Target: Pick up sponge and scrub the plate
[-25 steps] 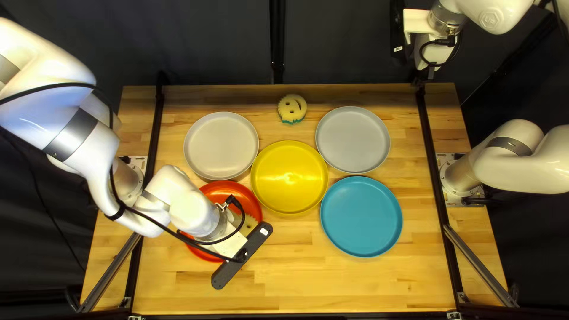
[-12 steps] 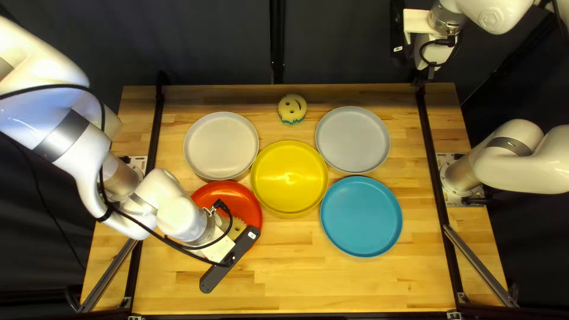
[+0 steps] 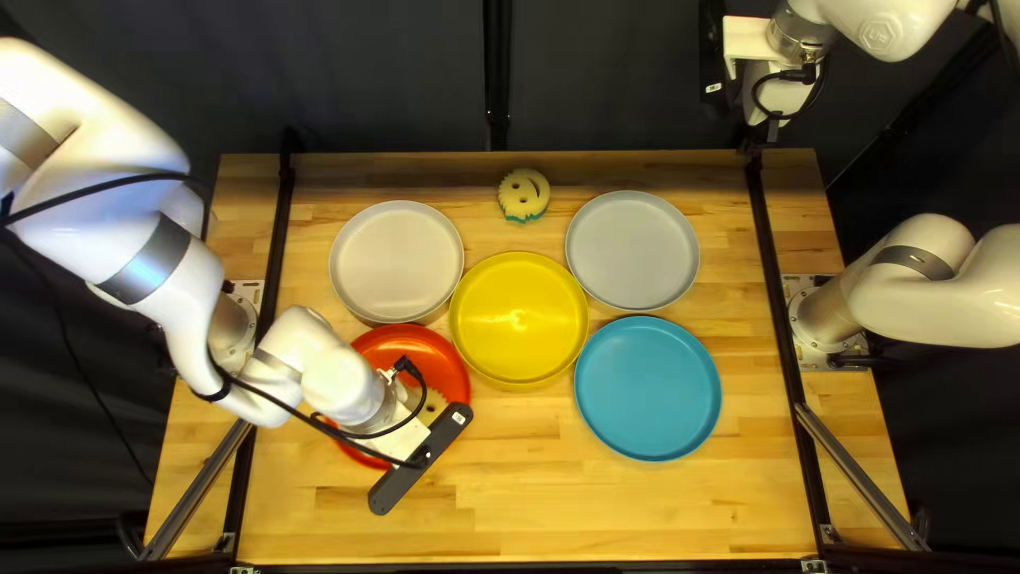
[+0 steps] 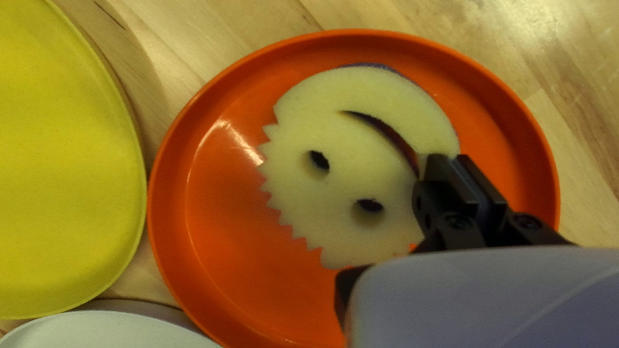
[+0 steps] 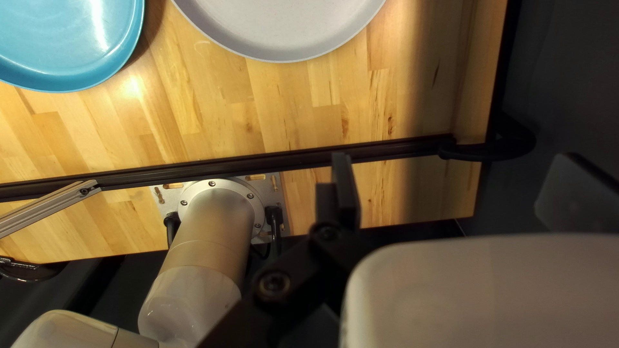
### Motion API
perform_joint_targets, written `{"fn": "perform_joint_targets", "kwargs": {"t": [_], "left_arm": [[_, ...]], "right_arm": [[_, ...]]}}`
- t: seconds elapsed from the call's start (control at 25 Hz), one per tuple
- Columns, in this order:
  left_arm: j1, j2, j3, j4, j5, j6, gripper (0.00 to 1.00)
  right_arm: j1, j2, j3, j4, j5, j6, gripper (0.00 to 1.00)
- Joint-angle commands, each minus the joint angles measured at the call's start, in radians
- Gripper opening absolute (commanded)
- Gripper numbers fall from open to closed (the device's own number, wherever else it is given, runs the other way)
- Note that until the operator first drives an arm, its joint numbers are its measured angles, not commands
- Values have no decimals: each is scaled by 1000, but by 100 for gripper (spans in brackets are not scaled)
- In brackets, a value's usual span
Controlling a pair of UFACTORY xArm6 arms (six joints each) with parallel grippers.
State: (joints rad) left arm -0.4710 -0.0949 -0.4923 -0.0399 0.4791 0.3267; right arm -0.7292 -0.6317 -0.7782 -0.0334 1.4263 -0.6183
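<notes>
An orange plate (image 3: 434,363) (image 4: 203,232) lies at the front left of the group of plates. Flat inside it rests a pale yellow, smiley-faced sponge (image 4: 338,174) with a jagged edge; only a sliver of the sponge (image 3: 431,410) shows from above. My left gripper (image 4: 447,191) (image 3: 422,406) is shut on the sponge's edge beside the mouth slit, pressing it onto the plate. My right gripper (image 5: 449,179) hangs open and empty, high above the table's far right corner (image 3: 713,68).
A second smiley sponge (image 3: 523,194) lies near the far edge. A white plate (image 3: 396,259), a grey plate (image 3: 632,249) and a blue plate (image 3: 647,387) lie around a yellow plate in the middle. Bare wood runs along the front edge.
My left gripper moved leftward over the orange plate, then came down and partway back to the right. The right arm has not moved.
</notes>
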Motion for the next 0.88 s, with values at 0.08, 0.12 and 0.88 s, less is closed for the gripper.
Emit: {"fn": "perform_joint_targets", "kwargs": {"t": [0.08,0.12,0.88], "left_arm": [[67,-49,57,-30,-1,76,0],[82,-63,75,-39,-2,93,0],[-134,-83,62,-62,14,-113,0]], "right_arm": [[0,0,0,0,0,0,100],[0,0,0,0,0,0,100],[0,0,0,0,0,0,100]]}}
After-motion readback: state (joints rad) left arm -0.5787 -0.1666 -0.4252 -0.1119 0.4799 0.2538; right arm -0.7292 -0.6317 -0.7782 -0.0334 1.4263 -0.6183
